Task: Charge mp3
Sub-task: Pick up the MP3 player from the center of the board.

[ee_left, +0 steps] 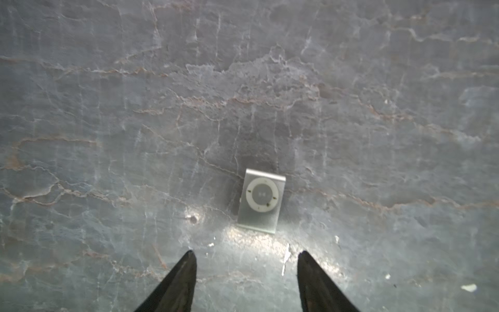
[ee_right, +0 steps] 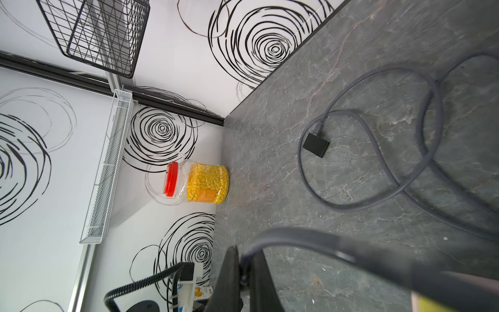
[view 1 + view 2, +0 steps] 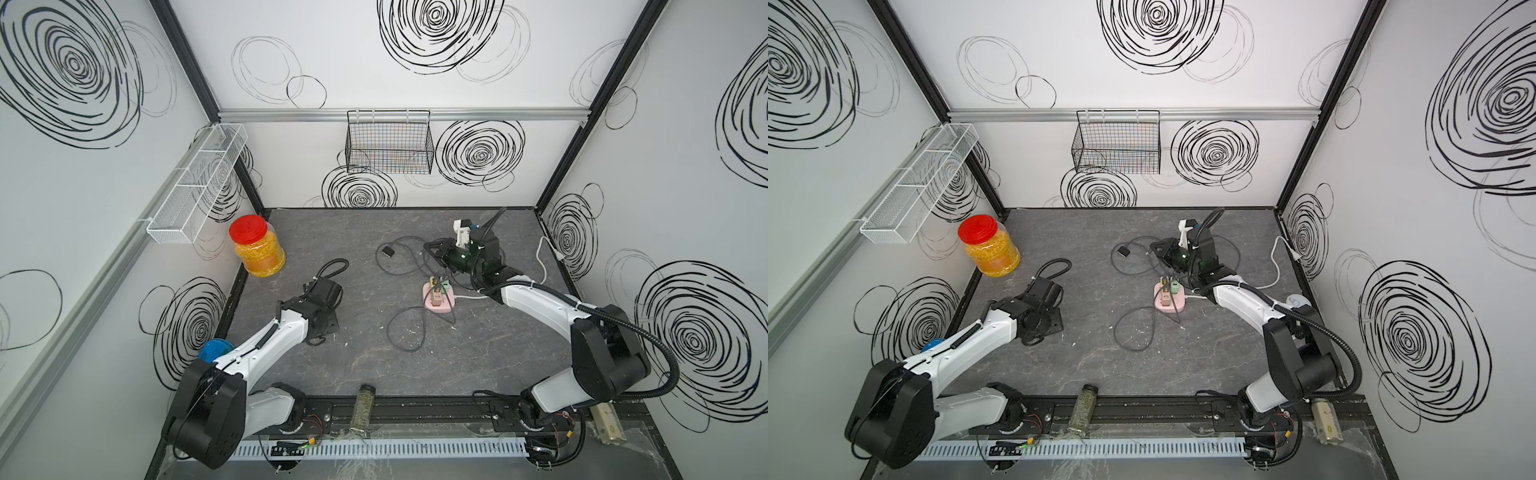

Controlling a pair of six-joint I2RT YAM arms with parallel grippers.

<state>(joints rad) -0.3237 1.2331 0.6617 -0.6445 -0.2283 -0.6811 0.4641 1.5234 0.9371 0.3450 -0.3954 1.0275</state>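
Observation:
The mp3 (image 1: 261,200), a small silver player with a round control wheel, lies flat on the grey table. It shows only in the left wrist view; in both top views the left wrist (image 3: 322,299) hides it. My left gripper (image 1: 247,252) hangs open just short of it, with nothing between the fingers. My right gripper (image 3: 430,248) (image 2: 244,259) is shut on a dark charging cable (image 2: 297,237) above the back of the table. A black connector (image 3: 388,251) (image 2: 316,145) lies on the table among the loops. A pink power strip (image 3: 436,297) with plugs sits in front of the right gripper.
A red-lidded jar of yellow pieces (image 3: 255,245) stands at the back left. A spice jar (image 3: 363,409) lies on the front rail. A white cable (image 3: 544,266) runs by the right wall. A black wire basket (image 3: 388,143) and a white mesh shelf (image 3: 195,183) hang on the walls.

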